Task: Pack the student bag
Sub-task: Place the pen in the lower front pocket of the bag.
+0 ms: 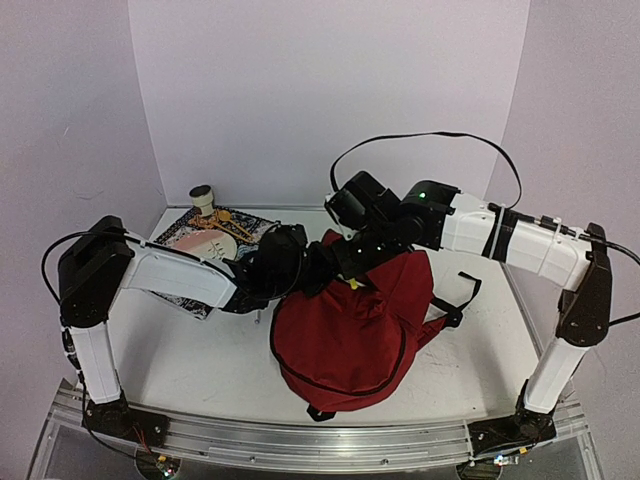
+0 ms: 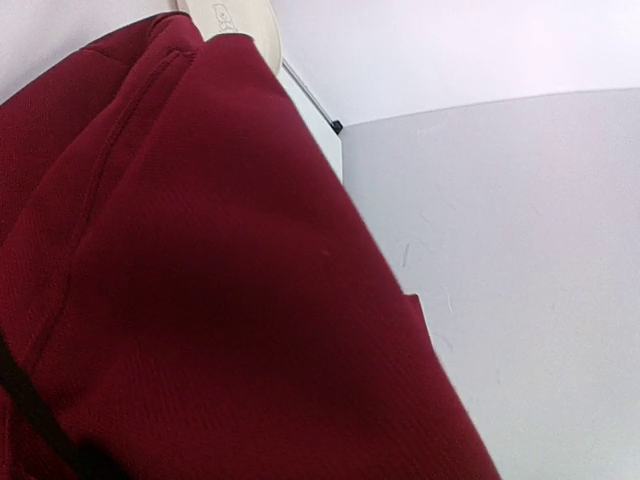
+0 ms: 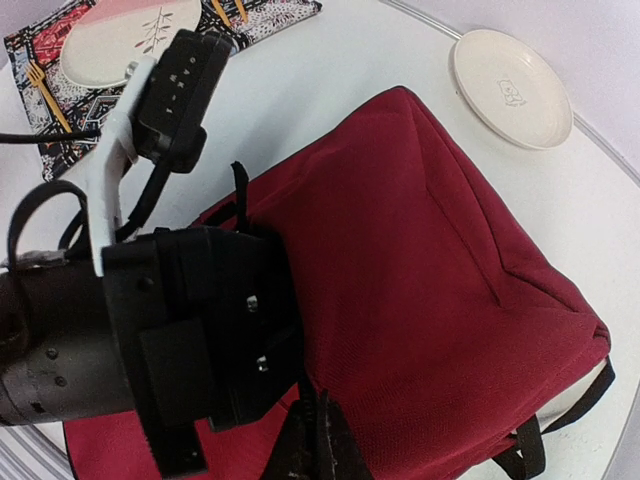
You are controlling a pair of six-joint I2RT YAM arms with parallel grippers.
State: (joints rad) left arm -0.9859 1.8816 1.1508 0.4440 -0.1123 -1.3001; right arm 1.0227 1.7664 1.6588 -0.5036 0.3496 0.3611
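The student bag, a big dark-red backpack with black straps, lies mid-table with its top end lifted. My left gripper is at the bag's upper left edge. In the left wrist view the red fabric drapes over its jaws and hides them. My right gripper comes in from the right and meets it at the bag's top. In the right wrist view its fingertips are pressed together on the bag's black zipper edge, right beside the left gripper's black body.
A patterned placemat with a pale plate lies at the back left, and a small cup stands behind it. A white saucer sits on the table beyond the bag. Black bag straps trail to the right.
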